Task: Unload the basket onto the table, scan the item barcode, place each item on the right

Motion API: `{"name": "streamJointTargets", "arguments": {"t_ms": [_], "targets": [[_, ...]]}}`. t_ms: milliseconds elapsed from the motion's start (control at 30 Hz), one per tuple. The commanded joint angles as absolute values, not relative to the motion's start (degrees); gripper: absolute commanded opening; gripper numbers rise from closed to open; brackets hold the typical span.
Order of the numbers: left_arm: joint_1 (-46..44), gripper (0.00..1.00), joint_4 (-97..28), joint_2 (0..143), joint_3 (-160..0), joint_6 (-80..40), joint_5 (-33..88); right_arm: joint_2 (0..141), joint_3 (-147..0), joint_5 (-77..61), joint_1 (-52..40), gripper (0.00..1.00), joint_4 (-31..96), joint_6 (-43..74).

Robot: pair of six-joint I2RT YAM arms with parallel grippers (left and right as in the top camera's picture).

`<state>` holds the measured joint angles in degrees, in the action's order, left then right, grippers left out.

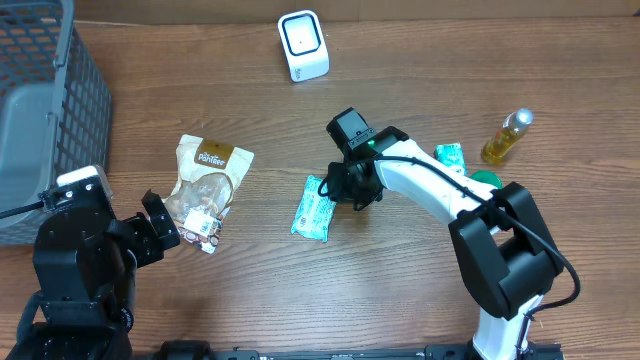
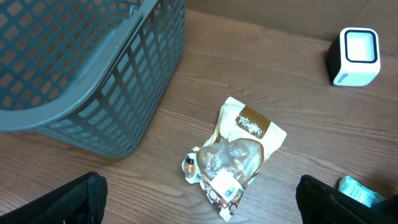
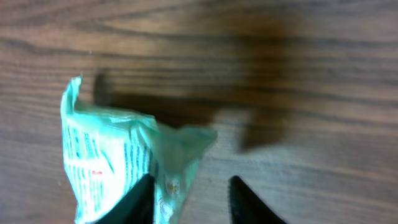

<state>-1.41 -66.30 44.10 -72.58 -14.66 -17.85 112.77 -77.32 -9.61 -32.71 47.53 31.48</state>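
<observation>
The right claw (image 3: 192,180) stands partly open, low over the table (image 1: 300,300), and grips nothing. In its wrist view one finger (image 3: 143,202) overlaps the crumpled edge of a green packet (image 3: 106,155). A corner of that packet lies in the gap, and the other finger stands clear of it on bare wood.

From overhead the packet lies flat near the middle of the table, just left of the claw. It is well apart from the one white scanner (image 1: 303,45), which stands upright at the far edge.

There are two green packets in all. The second packet (image 1: 450,155) lies to the right, beside the right arm. Near it one yellow bottle (image 1: 507,137) stands upright. A small green thing by the arm's elbow is too hidden to name.

To the left lies one snack bag (image 1: 205,180), with a clear window and a brown label. Just beside its lower end is the left claw (image 1: 163,222), spread wide and empty, both fingers showing at the corners of its wrist view. One grey basket (image 1: 90,90) fills the far left corner.
</observation>
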Motion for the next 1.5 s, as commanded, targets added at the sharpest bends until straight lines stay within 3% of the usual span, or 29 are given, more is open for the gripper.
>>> {"name": "streamJointTargets", "arguments": {"t_ms": [0, 67, 100, 167, 267, 733, 1467], "targets": [[-1.1, 0.99, -66.2, 43.9, -72.9, -14.8, -18.4, 107.2, -78.0, -9.3, -32.4, 0.41, 48.6, 31.0], [-1.1, 0.99, -66.2, 43.9, -72.9, -14.8, -18.4, 105.6, -78.5, -11.3, -32.6, 0.43, 49.0, 31.0], [-1.1, 1.00, -66.2, 43.9, -72.9, -14.8, -18.4, 105.1, -78.5, -13.2, -32.8, 0.37, 48.9, 31.0], [-1.1, 0.99, -66.2, 43.9, -72.9, -14.8, -18.4, 104.7, -78.5, -17.0, -33.4, 0.16, 48.9, 31.0], [-1.1, 1.00, -66.2, 43.9, -72.9, -14.8, -18.4, 104.7, -77.8, -19.2, -34.9, 0.04, 49.7, 31.1], [-1.1, 0.99, -66.2, 43.9, -72.9, -14.8, -18.4, 105.1, -71.3, -14.4, -43.8, 0.04, 39.8, 31.6], [-1.1, 0.99, -66.2, 43.9, -72.9, -14.8, -18.4, 106.2, -59.2, -7.5, -44.2, 0.04, 18.8, 31.7]]}}
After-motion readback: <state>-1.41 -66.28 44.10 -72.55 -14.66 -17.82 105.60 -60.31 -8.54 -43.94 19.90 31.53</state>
